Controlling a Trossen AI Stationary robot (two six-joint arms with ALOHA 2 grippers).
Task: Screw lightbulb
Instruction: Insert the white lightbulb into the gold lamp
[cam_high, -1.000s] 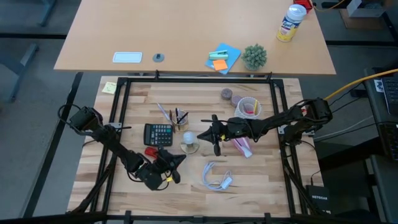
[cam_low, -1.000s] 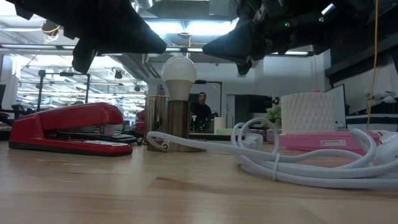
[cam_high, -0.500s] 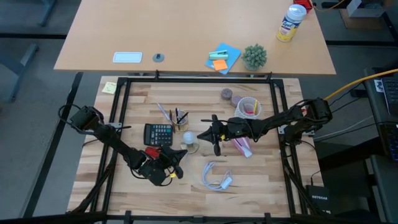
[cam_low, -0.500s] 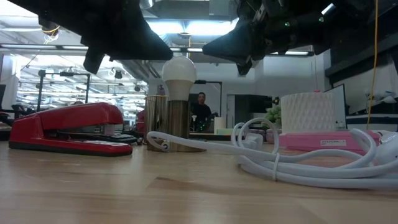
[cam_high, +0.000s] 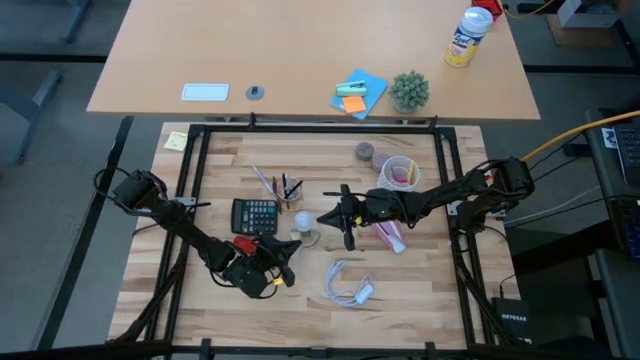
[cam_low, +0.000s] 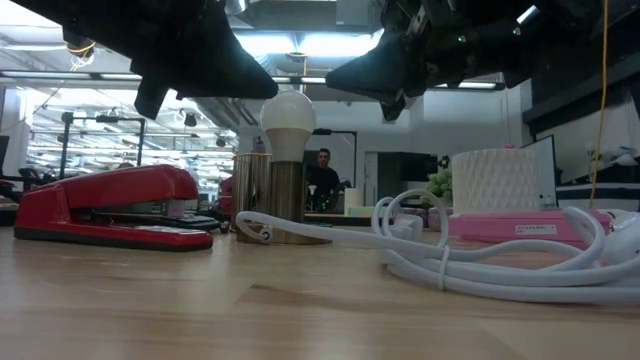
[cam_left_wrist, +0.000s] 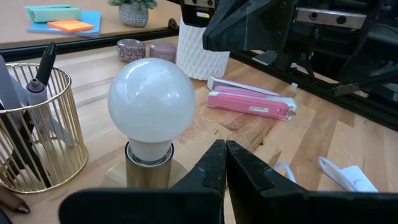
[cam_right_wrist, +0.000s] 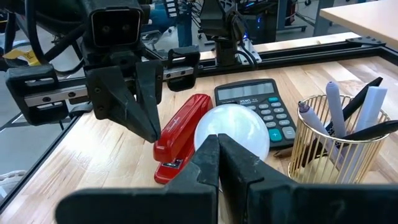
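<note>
The frosted-white lightbulb (cam_high: 305, 226) (cam_left_wrist: 152, 102) stands upright with its screw end in a short brass socket (cam_left_wrist: 148, 169) on the wooden table. My left gripper (cam_high: 293, 248) (cam_left_wrist: 225, 155) is shut and hovers just near-left of the bulb, pointing at it. My right gripper (cam_high: 322, 218) (cam_right_wrist: 217, 146) is shut too and hovers just right of the bulb (cam_right_wrist: 233, 127), also pointing at it. In the low view both gripper tips (cam_low: 150, 100) (cam_low: 390, 105) stand apart from the bulb (cam_low: 288, 112), at about the height of its globe.
A red stapler (cam_high: 245, 243) and a black calculator (cam_high: 255, 213) lie left of the bulb. A gold wire pen cup (cam_high: 285, 190) stands behind it. A white looped cable (cam_high: 345, 285) lies near-right, with a pink stapler (cam_high: 390, 235) and a white cup (cam_high: 400, 172) to the right.
My left gripper has swung a little toward the bulb and then kept still, its fingers shut throughout. The bulb and my right gripper have stayed where they were.
</note>
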